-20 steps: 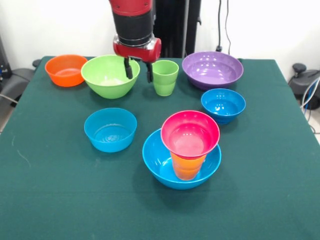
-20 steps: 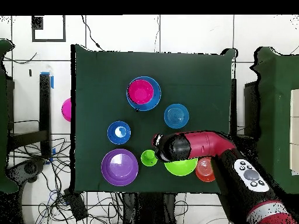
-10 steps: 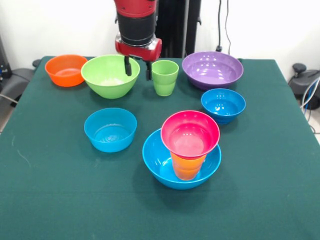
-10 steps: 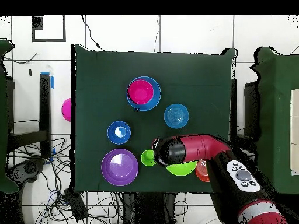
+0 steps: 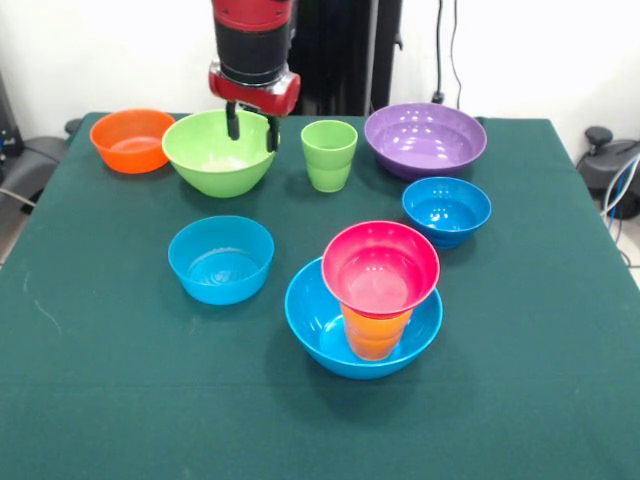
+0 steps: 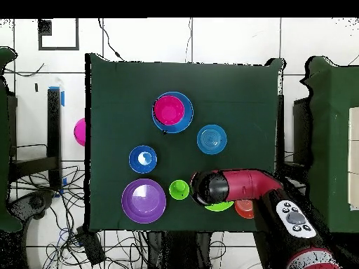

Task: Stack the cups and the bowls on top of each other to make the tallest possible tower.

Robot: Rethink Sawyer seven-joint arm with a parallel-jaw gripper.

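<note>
We record a dark green cloth on the tabletop (image 5: 120,400). Along its far edge stand an orange bowl (image 5: 132,139), a lime green bowl (image 5: 215,155), a light green cup (image 5: 330,155) and a purple bowl (image 5: 425,138). Two small bowls are blue (image 5: 221,259) (image 5: 446,210). Toward the near edge, a large blue bowl (image 5: 325,335) holds an orange-yellow cup (image 5: 375,335) topped by a pink-red bowl (image 5: 380,268). The arm (image 5: 255,45) is red and black; its gripper (image 5: 251,127) has black fingers (image 5: 232,124).
</note>
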